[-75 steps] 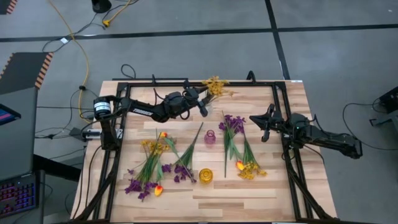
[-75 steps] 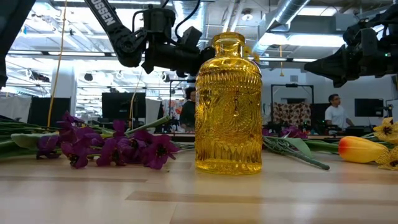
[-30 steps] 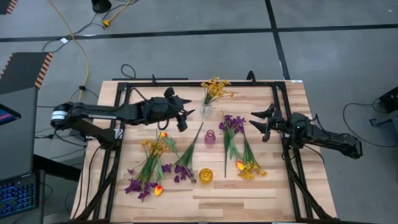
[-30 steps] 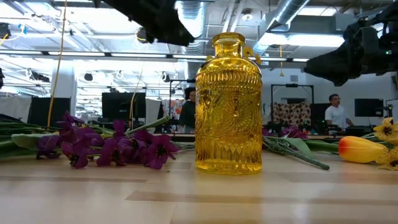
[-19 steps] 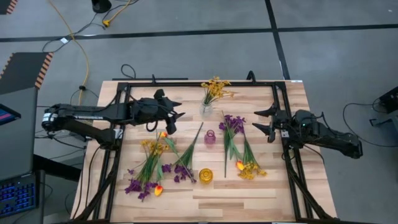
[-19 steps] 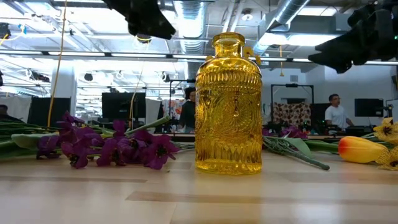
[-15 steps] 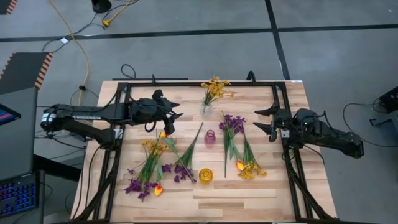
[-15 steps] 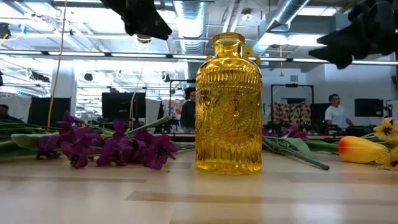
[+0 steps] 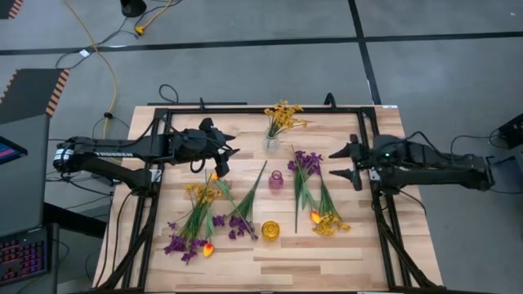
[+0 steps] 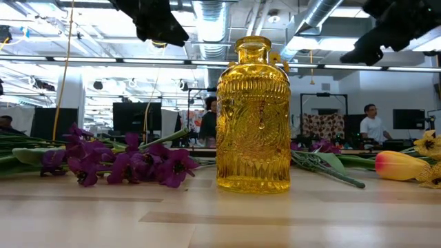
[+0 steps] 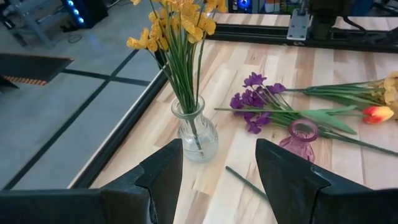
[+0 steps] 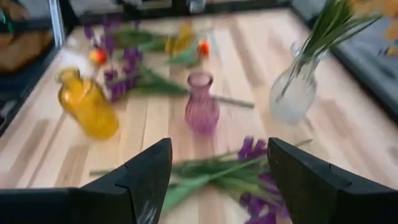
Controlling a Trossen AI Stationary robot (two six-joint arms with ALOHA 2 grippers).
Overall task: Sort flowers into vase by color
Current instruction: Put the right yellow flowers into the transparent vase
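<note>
While both arms reach inward, left gripper (image 9: 225, 156) empty, spread.

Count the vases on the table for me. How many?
3. A clear glass vase holding small yellow flowers stands near the table's far edge, a small purple glass vase stands mid-table, and a yellow glass bottle vase stands nearest the front edge.

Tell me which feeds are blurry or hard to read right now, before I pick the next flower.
Right wrist view: motion-blurred throughout; purple vase and yellow vase smeared, still recognisable. Left wrist view: sharp; clear vase of yellow flowers crisp. Low view: backlit by ceiling lights, so both arms overhead are mere silhouettes; the yellow vase glows, blocking the middle. High view: evenly lit, no glare on the table.
</note>
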